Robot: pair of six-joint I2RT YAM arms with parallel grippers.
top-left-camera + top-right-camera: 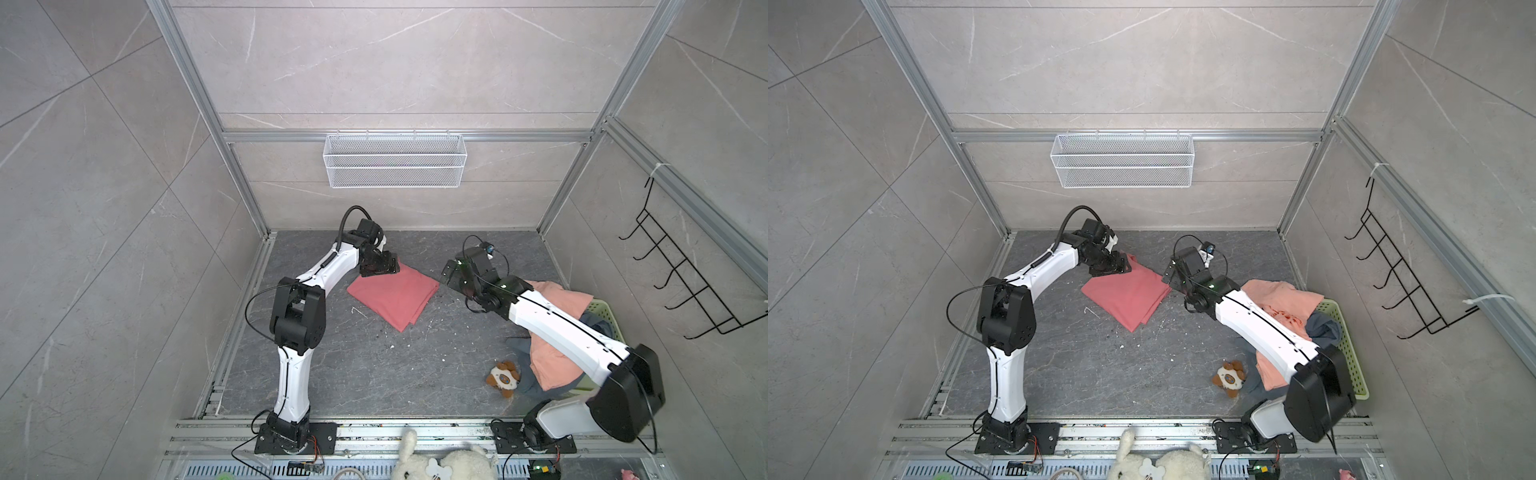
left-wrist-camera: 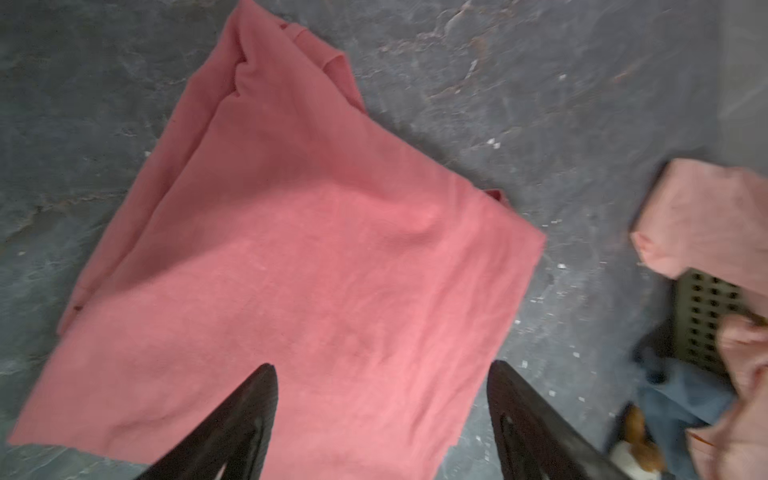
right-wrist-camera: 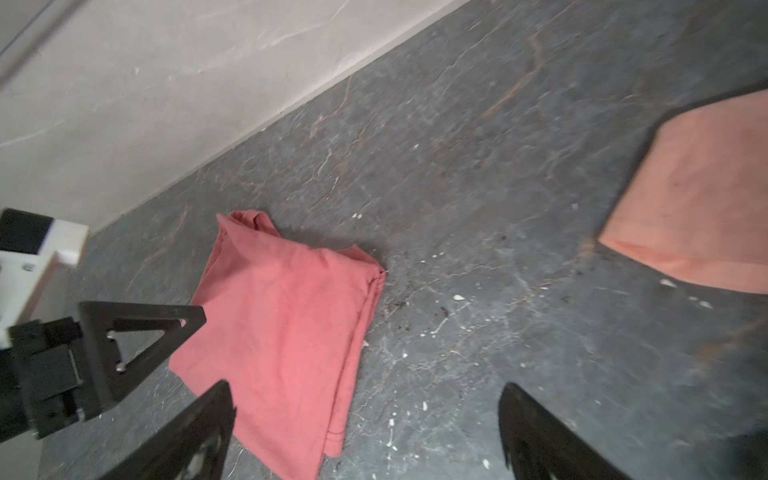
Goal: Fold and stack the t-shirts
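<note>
A coral-red t-shirt [image 1: 392, 295] [image 1: 1127, 293] lies folded into a rough square on the dark floor. My left gripper [image 1: 388, 266] [image 1: 1123, 266] hovers over its far left corner, open, with red cloth [image 2: 291, 270] below the jaws [image 2: 382, 365] and nothing between them. My right gripper [image 1: 451, 278] [image 1: 1169, 274] stands open just off the shirt's right corner, above bare floor [image 3: 366, 385]; the folded shirt [image 3: 282, 332] shows beside it. A peach t-shirt [image 1: 561, 299] [image 1: 1283, 297] and a blue-grey t-shirt [image 1: 1323, 326] hang crumpled over the basket, partly under my right arm.
The pale green basket [image 1: 1350, 353] stands at the right wall. A small brown-and-white plush toy [image 1: 503, 377] lies on the floor to the left of it. A white wire basket [image 1: 395, 160] hangs on the back wall, a black hook rack [image 1: 685, 274] on the right wall.
</note>
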